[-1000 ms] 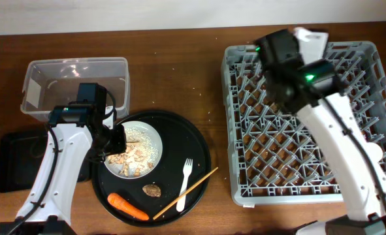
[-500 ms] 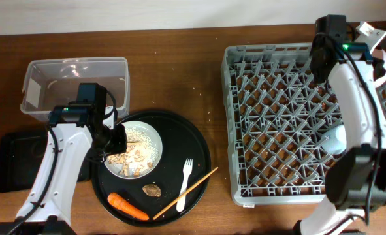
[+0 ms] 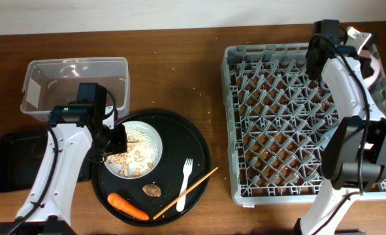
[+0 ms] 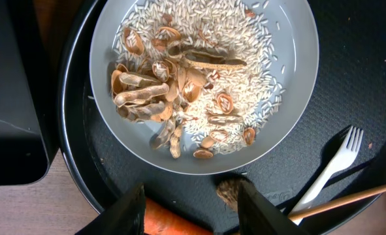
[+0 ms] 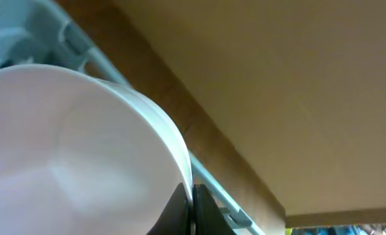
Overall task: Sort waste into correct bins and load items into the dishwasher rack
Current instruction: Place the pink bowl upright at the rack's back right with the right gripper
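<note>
Left gripper (image 4: 191,199) spread, hovering over the plate (image 4: 300,85) of rice and shells (image 4: 199,85) on the round tray (image 4: 362,65). Farther off, right gripper (image 5: 191,209) pinches the white cup (image 5: 81,150) by its rim at the rack's (image 3: 277,143) far right corner. I judge the cup light, rigid and slick, so the rim pinch may slip.

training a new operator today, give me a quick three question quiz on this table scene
1. True or false: the white fork lies on the round black tray, beside the plate.
2. What is on the plate? A rice and shells; B a tissue; C a wrapper.
3. Which is open, the left gripper or the right gripper?
Key: 1 true; 2 A; 3 the left gripper; the right one pinches the rim of a cup.
</note>
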You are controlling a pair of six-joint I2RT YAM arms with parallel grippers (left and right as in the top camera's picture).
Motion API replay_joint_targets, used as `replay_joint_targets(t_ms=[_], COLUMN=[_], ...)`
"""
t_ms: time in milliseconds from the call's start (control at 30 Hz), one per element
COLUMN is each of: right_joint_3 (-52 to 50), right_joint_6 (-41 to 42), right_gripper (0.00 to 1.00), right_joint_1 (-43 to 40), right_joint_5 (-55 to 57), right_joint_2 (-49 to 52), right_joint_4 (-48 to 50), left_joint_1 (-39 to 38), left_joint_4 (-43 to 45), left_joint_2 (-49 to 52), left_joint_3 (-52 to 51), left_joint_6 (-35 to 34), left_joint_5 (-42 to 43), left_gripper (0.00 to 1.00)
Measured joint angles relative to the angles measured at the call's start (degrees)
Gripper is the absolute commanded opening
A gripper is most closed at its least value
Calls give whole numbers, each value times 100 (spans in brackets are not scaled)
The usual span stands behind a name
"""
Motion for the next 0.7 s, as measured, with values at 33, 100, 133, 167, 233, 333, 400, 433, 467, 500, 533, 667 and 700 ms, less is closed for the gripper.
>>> replay_joint_targets(t_ms=[33, 100, 133, 167, 233, 333, 400, 433, 467, 500, 533, 667, 700], right_joint_3=[0, -15, -39, -120, -264, -354, -354, -354, -354, -354, -354, -365, -365], right_joint_6=[-153, -332, -374, -396, -354, -225, -175, -164, -157, -151, -127, -52, -42], right_gripper=[4, 4, 4, 4, 4, 4, 4, 4, 4, 4, 4, 4, 4], right_joint_1=[0, 0, 0, 2, 26, 92, 175, 221, 264, 297, 321, 468, 544], right_joint_5=[-111, -258, -286, -240, -214, -227, -173, -136, -90, -35, 37, 258, 286], right_joint_2=[26, 48, 46, 44, 24, 22, 22, 22, 22, 22, 22, 22, 22], right_joint_4=[13, 17, 46, 96, 157, 111, 35, -2, -35, -52, -59, -164, -251], left_joint_1=[0, 0, 0, 0, 0, 0, 0, 0, 0, 0, 0, 0, 0], left_joint_4=[0, 2, 2, 4, 7, 7, 7, 7, 4, 7, 7, 9, 7], left_joint_2=[0, 0, 0, 0, 0, 0, 0, 0, 0, 0, 0, 0, 0], left_joint_3=[0, 0, 0, 0, 0, 0, 0, 0, 0, 0, 0, 0, 0], left_joint_6=[2, 0, 2, 2, 0, 0, 0, 0, 0, 0, 0, 0, 2], left_joint_5=[0, 0, 0, 2, 2, 0, 2, 0, 2, 2, 2, 61, 92], left_gripper=[45, 45, 45, 46, 46, 46, 46, 46, 46, 46, 46, 46, 46])
